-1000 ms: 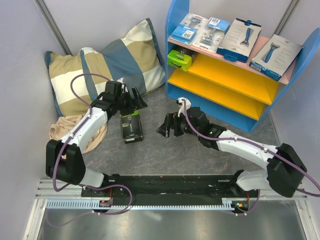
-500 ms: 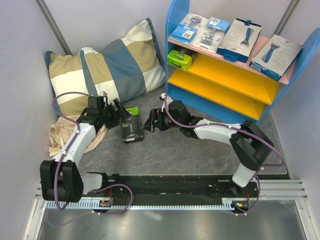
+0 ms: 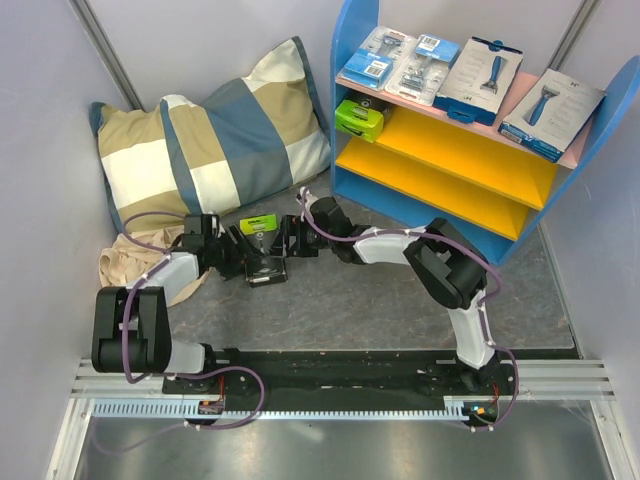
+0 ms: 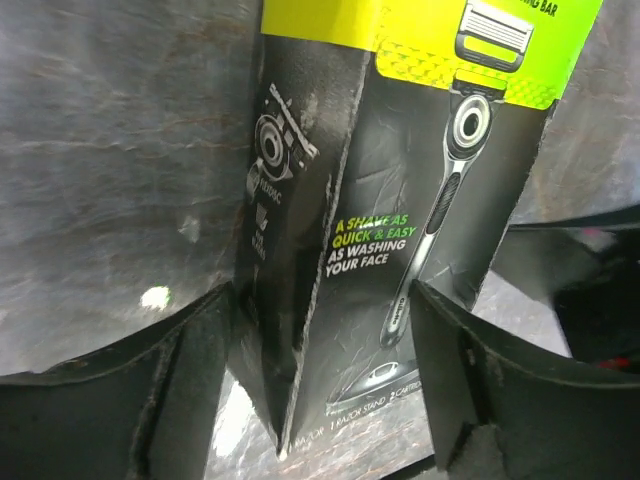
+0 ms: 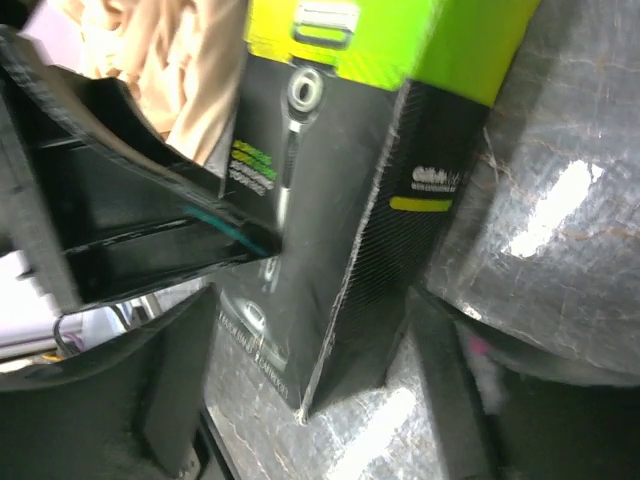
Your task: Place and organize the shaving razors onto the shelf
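A black-and-lime razor box [image 3: 262,255] lies on the grey table between both grippers. My left gripper [image 3: 243,262] comes at it from the left. In the left wrist view its fingers [image 4: 180,380] stand on either side of the box's [image 4: 400,200] lower end, at or very near its sides. My right gripper [image 3: 283,238] reaches in from the right, open. The box's [image 5: 330,200] corner sits between its fingers, with a gap on one side. The shelf [image 3: 345,60] carries two blister packs [image 3: 372,55], two white boxes [image 3: 483,78] and a lime box [image 3: 360,118].
A striped pillow [image 3: 210,140] leans against the back left wall, with a beige cloth [image 3: 125,262] below it beside the left arm. The shelf stands at the back right. The left gripper's black finger [image 5: 120,200] crosses the right wrist view.
Both grippers have closed in on the box from opposite sides. The right arm swept left across the table. The left gripper dropped low beside the box and its jaws narrowed.
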